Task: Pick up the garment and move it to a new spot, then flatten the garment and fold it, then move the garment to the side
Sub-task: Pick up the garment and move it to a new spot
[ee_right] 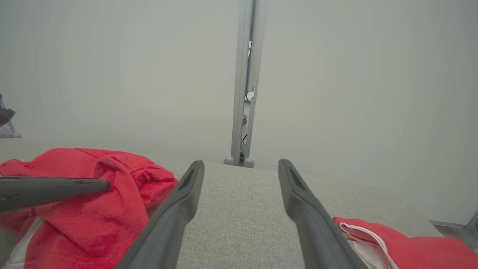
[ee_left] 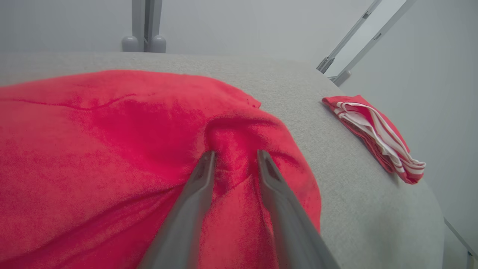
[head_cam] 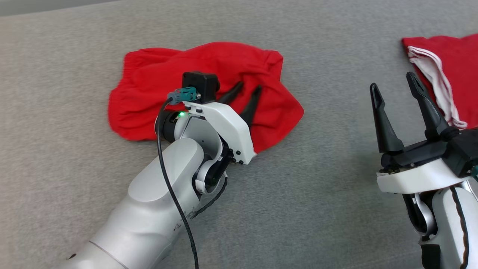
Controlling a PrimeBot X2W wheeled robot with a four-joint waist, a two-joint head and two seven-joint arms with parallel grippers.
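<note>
Garment (head_cam: 194, 71), red, lies crumpled on grey padded surface (head_cam: 328, 168). We note left gripper (head_cam: 248, 86) down on garment's right part, fingers apart w/ a low ridge of cloth between tips. Right gripper (head_cam: 392, 82) sits well right of garment, fingers spread wide, nothing between. Second red cloth w/ white trim (head_cam: 444, 56) lies further right.

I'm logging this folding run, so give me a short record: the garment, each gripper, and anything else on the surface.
garment: red garment, crumpled, unfolded, on the grey surface
left gripper: over the garment, jaws parted, a ridge of cloth between the tips
right gripper: open, holding nothing, off the garment
other: folded red-and-white cloth at the robot's far right
</note>
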